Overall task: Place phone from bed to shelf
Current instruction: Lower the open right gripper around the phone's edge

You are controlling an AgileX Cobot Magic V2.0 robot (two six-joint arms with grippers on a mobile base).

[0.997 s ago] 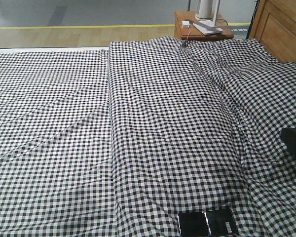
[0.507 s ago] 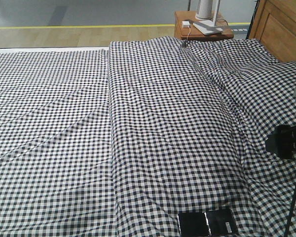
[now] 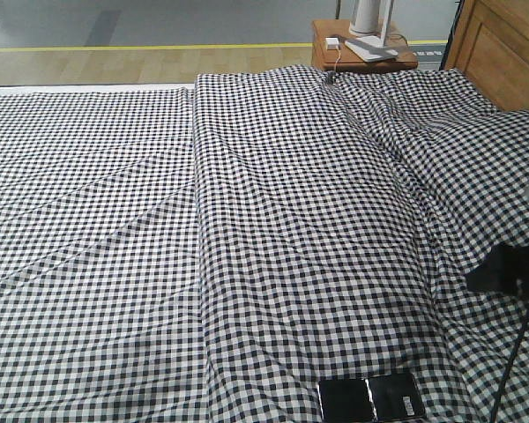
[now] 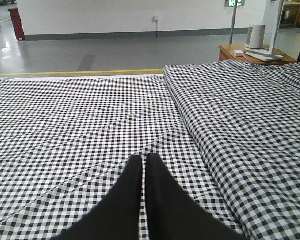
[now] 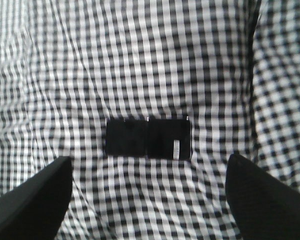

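While the phone (image 3: 370, 398) lies flat on the bed (image 3: 273, 220) at its near edge, right of middle, the right gripper (image 5: 147, 167) hovers close by, fingers spread wide. The left gripper (image 4: 144, 159) sits closed.

Wall sign: a green sign (image 4: 235, 2) sits at the top edge of my left wrist view, cut off by the frame. It carries pale marks too small for me to read.
Phone sticker: a small white sticker (image 5: 176, 149) lies near the right end of the phone (image 5: 148, 139) in my right wrist view. The faint dark marks on it are too blurred for me to read.
Front view: the sticker shows only as a pale speck, with no letters I can tell.
Readable text: none in any view.
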